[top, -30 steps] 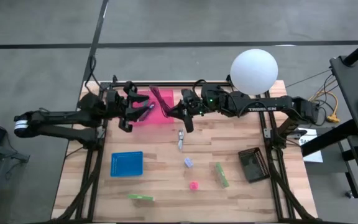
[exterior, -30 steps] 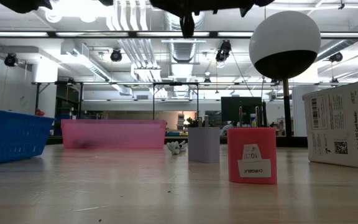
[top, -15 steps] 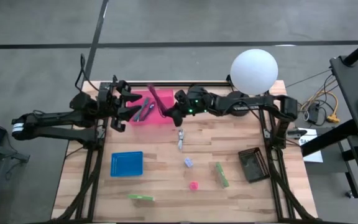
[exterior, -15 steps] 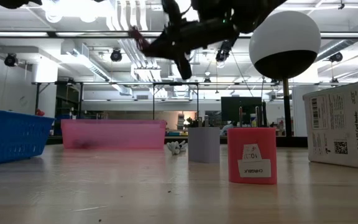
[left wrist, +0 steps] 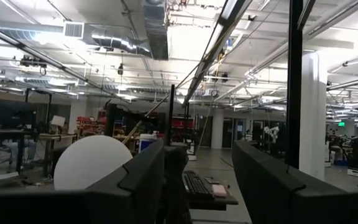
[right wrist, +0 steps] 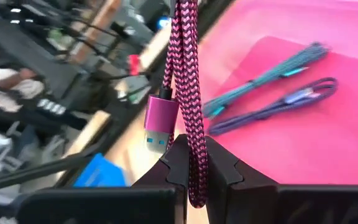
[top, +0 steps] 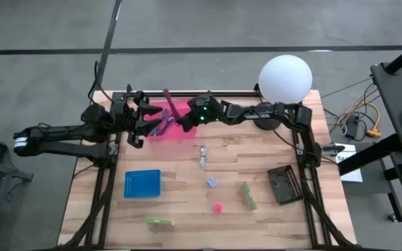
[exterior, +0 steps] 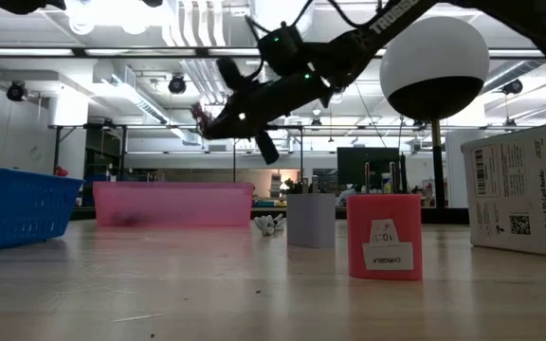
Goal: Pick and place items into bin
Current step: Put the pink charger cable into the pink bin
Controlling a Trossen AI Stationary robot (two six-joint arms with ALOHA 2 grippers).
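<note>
The right end effector (right wrist: 191, 163) is clenched on a doubled magenta braided USB cable (right wrist: 187, 93) above the pink bin (top: 173, 120) (teal and purple cables lie inside). The left end effector (top: 142, 120), half-spread, hovers beside the bin, grasping nothing.

You see two dark, slim, jointed arms; the left arm (top: 61, 136) has a white band at its elbow, the right arm (top: 257, 115) shows a green light and white lettering.

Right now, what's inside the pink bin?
Two cables lie in the pink bin: a teal one and a purple one. The right claw hides one corner.
</note>
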